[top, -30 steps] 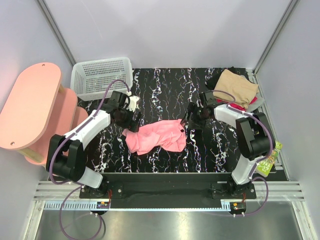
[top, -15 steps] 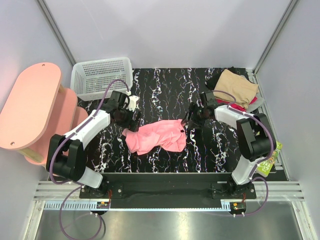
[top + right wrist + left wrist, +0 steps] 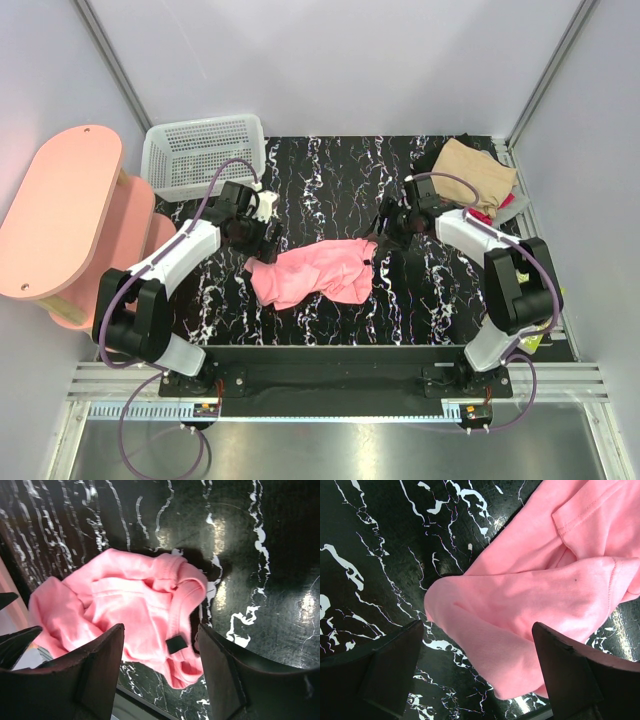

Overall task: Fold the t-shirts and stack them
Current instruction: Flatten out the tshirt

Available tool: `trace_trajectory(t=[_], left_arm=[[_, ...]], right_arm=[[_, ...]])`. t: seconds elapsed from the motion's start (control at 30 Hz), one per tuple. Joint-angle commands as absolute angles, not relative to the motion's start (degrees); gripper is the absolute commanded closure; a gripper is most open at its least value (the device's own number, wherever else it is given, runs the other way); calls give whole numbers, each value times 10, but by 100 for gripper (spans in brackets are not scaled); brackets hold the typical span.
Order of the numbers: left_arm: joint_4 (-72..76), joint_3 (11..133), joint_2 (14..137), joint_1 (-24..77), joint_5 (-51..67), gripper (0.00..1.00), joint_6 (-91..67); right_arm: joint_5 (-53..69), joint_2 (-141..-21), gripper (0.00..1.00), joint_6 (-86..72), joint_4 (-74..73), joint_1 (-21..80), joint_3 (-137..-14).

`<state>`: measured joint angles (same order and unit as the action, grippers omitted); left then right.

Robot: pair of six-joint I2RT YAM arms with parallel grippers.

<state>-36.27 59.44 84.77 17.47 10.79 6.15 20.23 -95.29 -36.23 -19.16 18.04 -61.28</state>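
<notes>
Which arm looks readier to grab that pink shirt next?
Probably the right. The left gripper hangs open over a folded edge of the pink shirt, cloth between its fingers. The right gripper is open too, but is closing at the collar end.

Lab cell: white panel walls [image 3: 340, 60], aluminium frame [image 3: 107, 55], marbled table [image 3: 340, 170].

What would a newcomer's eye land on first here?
A crumpled pink t-shirt lies mid-table on the black marbled tabletop, with the left gripper and right gripper open at either end. A tan-topped stack of folded shirts sits at the far right corner, a pink stool left of the table.
</notes>
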Motion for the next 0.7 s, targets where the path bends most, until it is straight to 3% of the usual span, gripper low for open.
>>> trace_trajectory(t=[0.0, 0.43, 0.53, 0.57, 0.63, 0.67], left_arm=[[-346, 608, 837, 171, 100, 5, 62], [-344, 597, 856, 171, 106, 5, 63], [-345, 596, 864, 169, 106, 5, 62], [-345, 595, 863, 169, 106, 5, 62], [-345, 595, 861, 169, 107, 5, 62], [-346, 595, 860, 169, 106, 5, 64]], right_arm=[[195, -976, 32, -351, -188, 184, -630], [195, -1046, 37, -346, -178, 184, -659], [199, -1070, 47, -349, -170, 184, -667], [202, -1073, 57, -348, -166, 184, -669], [205, -1076, 66, -348, -166, 184, -671], [206, -1074, 77, -348, -165, 184, -672]])
